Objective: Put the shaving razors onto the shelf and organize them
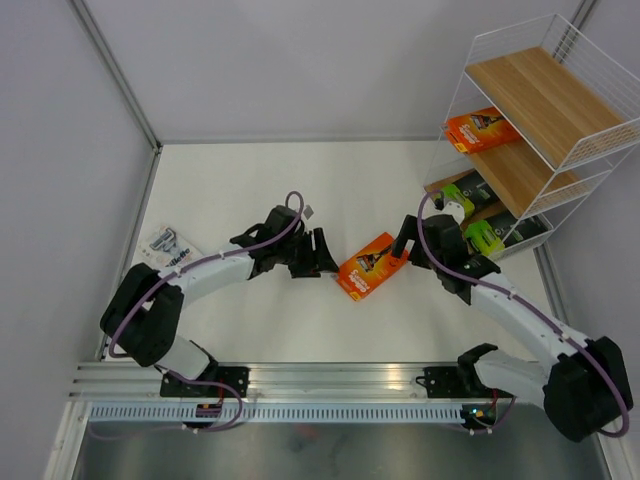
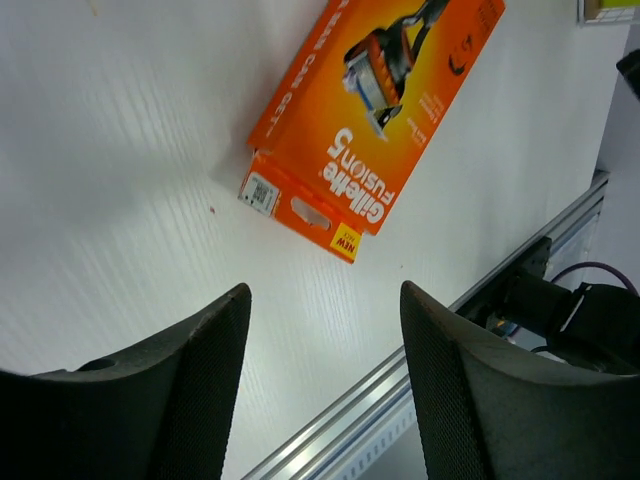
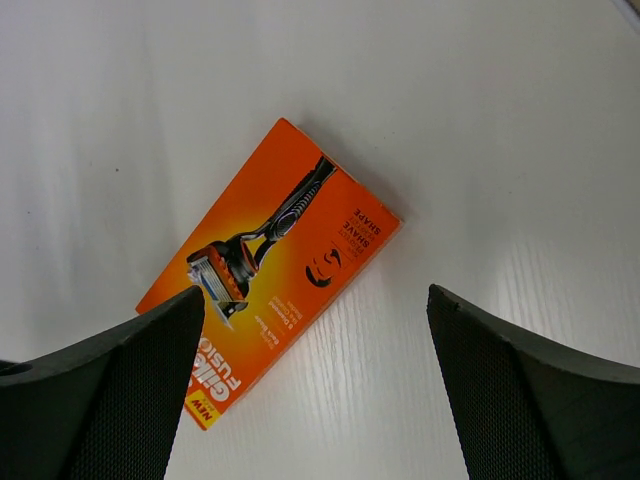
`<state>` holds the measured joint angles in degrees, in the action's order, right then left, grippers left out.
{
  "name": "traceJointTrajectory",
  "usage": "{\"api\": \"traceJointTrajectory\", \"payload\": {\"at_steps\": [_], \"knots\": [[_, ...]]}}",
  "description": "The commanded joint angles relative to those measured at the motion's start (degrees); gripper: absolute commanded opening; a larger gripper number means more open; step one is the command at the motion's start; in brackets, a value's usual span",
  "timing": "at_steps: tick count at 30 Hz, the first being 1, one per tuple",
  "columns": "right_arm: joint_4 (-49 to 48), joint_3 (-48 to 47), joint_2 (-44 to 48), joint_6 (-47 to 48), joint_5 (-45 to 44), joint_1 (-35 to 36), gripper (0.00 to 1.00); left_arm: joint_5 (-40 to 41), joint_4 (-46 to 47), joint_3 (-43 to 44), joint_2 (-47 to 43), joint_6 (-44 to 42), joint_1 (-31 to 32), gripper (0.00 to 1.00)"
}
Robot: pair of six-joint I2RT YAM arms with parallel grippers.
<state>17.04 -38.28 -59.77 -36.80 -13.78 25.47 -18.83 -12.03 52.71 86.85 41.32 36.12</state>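
Robot lab test cell, plain white worktop (image 1: 250, 190) under the jaws, bare grey partition walls (image 1: 300, 60) far beyond them, aluminium mounting rail (image 1: 330, 378) behind them.

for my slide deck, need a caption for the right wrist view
Open right gripper hovering over an orange razor pack lying flat on the white table.

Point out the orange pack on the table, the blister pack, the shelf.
Orange pack on the table (image 1: 368, 265): top view, front face.
Blister pack (image 1: 170, 246): top view, middle.
Shelf (image 1: 545, 95): top view, top board.
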Motion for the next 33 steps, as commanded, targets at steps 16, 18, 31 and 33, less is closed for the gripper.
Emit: {"api": "traceJointTrajectory", "payload": {"at_steps": [16,18,31,33], "knots": [[-18.88,-5.14,-24.08,9.55,6.75,-3.50,0.98,6.07,34.71,-18.87,3.76,23.19,4.93,0.50],[-19.58,-4.70,-25.31,9.03,7.01,-4.20,0.98,6.70,34.53,-18.26,5.25,23.45,5.10,0.49],[-25.30,-0.74,-28.48,7.62,15.53,-6.58,0.92,7.84,40.95,-16.76,14.22,26.09,6.51,0.42],[-25.65,0.22,-28.39,6.83,15.98,-6.58,0.89,8.11,40.77,-16.41,14.75,26.09,6.51,0.41]]}}
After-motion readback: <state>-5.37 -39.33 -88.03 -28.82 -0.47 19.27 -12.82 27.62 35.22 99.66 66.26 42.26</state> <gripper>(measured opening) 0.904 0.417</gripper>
